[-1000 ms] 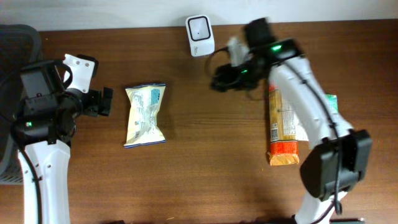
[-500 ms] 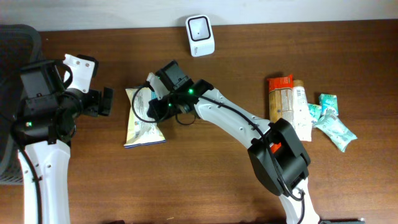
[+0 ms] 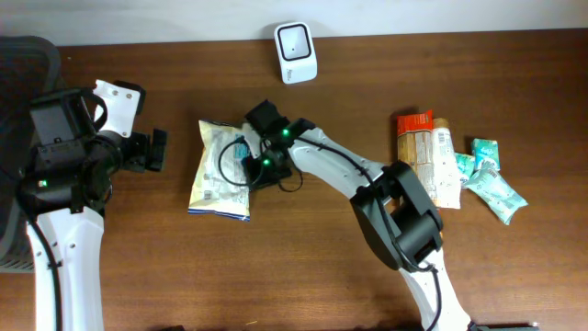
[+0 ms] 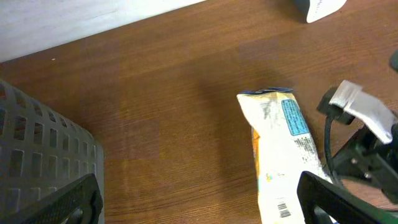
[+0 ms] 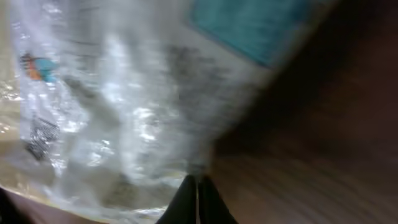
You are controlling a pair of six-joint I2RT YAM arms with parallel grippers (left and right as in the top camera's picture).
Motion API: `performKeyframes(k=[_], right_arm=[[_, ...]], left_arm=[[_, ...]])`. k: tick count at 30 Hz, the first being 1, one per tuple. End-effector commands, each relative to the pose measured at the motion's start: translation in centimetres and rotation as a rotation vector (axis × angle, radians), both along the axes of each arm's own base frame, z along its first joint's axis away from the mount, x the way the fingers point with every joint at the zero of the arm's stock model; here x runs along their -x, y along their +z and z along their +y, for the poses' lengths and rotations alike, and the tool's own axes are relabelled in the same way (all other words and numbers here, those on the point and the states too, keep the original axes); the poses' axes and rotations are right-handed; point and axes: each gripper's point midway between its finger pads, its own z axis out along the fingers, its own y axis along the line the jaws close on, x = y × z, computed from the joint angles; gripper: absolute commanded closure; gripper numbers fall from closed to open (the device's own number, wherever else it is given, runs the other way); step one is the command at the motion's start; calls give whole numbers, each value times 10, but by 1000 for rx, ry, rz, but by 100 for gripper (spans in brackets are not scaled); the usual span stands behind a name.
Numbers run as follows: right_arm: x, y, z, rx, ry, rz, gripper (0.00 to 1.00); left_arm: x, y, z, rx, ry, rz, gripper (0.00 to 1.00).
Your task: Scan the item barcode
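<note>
The item, a white and yellow snack bag (image 3: 219, 170) with a blue label, lies at centre left of the table. Its barcode (image 4: 281, 208) faces up near one end in the left wrist view. My right gripper (image 3: 253, 165) is shut on the bag's right edge. In the right wrist view its fingertips (image 5: 189, 190) meet on the crinkled bag (image 5: 124, 93). The white scanner (image 3: 296, 39) stands at the back edge. My left gripper (image 3: 156, 150) is open to the left of the bag, holding nothing, and its fingers (image 4: 339, 199) frame bare wood.
Several snack bars (image 3: 418, 156) and teal packets (image 3: 491, 179) lie at the right side. A grey slotted plastic basket stands at the table's left end. The scanner's base (image 4: 317, 7) shows at the top of the left wrist view.
My right arm swung from the scanner across to the bag and its jaws closed on the bag's edge. The bag has shifted and turned slightly. The left arm has not moved.
</note>
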Motion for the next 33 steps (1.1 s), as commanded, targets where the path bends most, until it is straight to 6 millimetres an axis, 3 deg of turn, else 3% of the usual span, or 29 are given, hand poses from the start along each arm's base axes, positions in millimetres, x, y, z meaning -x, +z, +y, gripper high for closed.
performKeyframes(k=[1,3,4,6,7,8,10,14,16,19,21,23,28,33], right_arm=[[-1,-13,-9,51,-13,-6,96],[-2,-12,-10,50,-16,-5,95],[-6,-8,-11,42,-18,-11,89],[-19,20,-12,-29,12,-38,73],[-32,36,-15,-47,-6,-58,54],[-41,46,-15,-65,-15,-73,43],[-56,56,-14,-96,-29,-117,32],[-77,51,-2,-110,-40,-223,30],[-106,45,-6,-28,-96,-373,23],[-139,68,7,-17,56,-682,21],[-149,79,11,-21,84,-770,21],[-151,79,15,-27,100,-797,21],[-135,43,25,4,148,-734,22],[-138,38,32,-22,133,-745,22]], left_arm=[[1,5,1,-14,-8,-16,1],[1,5,1,-14,-9,-17,1],[1,5,1,-14,-8,-17,1],[1,5,1,-14,-8,-16,1],[1,5,1,-15,-8,-17,1],[1,5,1,-14,-8,-16,1],[1,5,1,-14,-8,-16,1],[1,5,1,-14,-8,-16,1],[1,5,1,-14,-8,-17,1],[1,5,1,-14,-8,-16,1],[1,5,1,-14,-8,-17,1],[1,5,1,-14,-8,-16,1],[1,5,1,-14,-8,-16,1],[1,5,1,-14,-8,-16,1]])
